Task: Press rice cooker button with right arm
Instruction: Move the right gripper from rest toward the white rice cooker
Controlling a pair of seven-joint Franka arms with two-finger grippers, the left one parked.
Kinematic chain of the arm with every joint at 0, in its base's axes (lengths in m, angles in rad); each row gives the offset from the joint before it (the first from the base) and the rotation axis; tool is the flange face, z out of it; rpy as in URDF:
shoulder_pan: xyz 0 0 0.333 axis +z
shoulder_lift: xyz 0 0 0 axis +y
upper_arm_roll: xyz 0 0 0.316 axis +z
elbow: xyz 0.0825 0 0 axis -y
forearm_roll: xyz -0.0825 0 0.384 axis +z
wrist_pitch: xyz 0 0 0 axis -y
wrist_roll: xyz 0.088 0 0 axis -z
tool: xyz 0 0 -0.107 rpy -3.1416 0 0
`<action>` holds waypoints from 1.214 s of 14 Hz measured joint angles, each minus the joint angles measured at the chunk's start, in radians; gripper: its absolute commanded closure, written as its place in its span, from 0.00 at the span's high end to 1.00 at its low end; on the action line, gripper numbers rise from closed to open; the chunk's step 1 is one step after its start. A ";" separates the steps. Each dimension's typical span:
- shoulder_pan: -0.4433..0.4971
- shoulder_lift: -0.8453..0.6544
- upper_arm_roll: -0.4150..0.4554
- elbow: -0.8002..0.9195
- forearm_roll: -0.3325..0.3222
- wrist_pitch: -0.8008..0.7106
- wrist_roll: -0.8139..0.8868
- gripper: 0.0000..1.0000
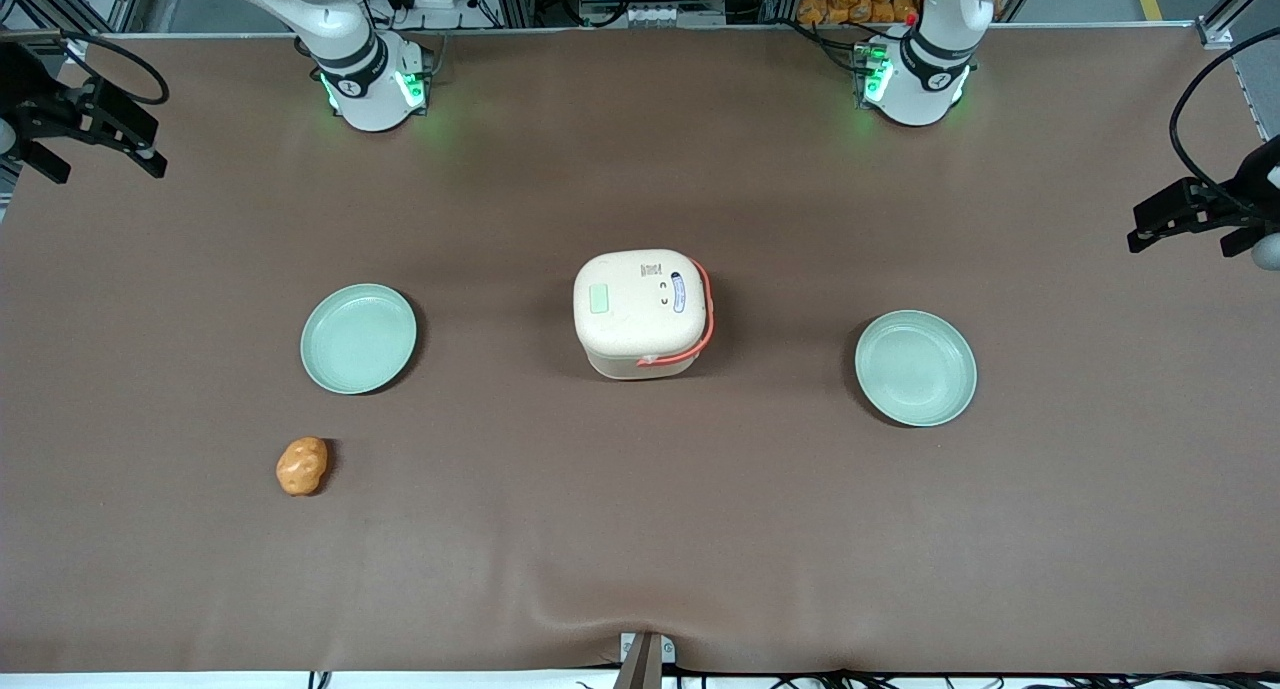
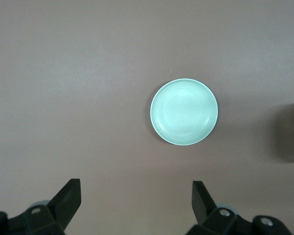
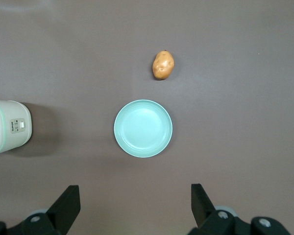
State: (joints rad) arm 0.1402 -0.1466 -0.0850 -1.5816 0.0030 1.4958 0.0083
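Observation:
The cream rice cooker (image 1: pixel 640 314) with a coral-orange handle stands mid-table, its lid closed. The pale green button (image 1: pixel 599 298) is on the lid, on the side toward the working arm. The right arm's gripper (image 1: pixel 108 164) hangs above the working arm's end of the table, well away from the cooker, open and empty. In the right wrist view the open gripper (image 3: pixel 134 191) looks down on the brown table, with the cooker's side (image 3: pixel 7 126) at the frame's edge; the button is hidden there.
A pale green plate (image 1: pixel 358 338) lies between the gripper and the cooker and shows in the right wrist view (image 3: pixel 143 128). An orange potato (image 1: pixel 302 465) lies nearer the front camera (image 3: pixel 163 64). A second green plate (image 1: pixel 915 368) lies toward the parked arm's end.

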 measured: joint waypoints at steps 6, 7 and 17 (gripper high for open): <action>0.000 0.001 -0.002 0.000 0.000 -0.014 0.000 1.00; 0.000 0.002 -0.004 0.000 0.000 -0.016 0.000 1.00; 0.124 0.049 0.006 -0.001 0.004 -0.006 0.150 0.88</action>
State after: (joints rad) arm 0.2646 -0.0980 -0.0790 -1.5826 0.0068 1.4893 0.1584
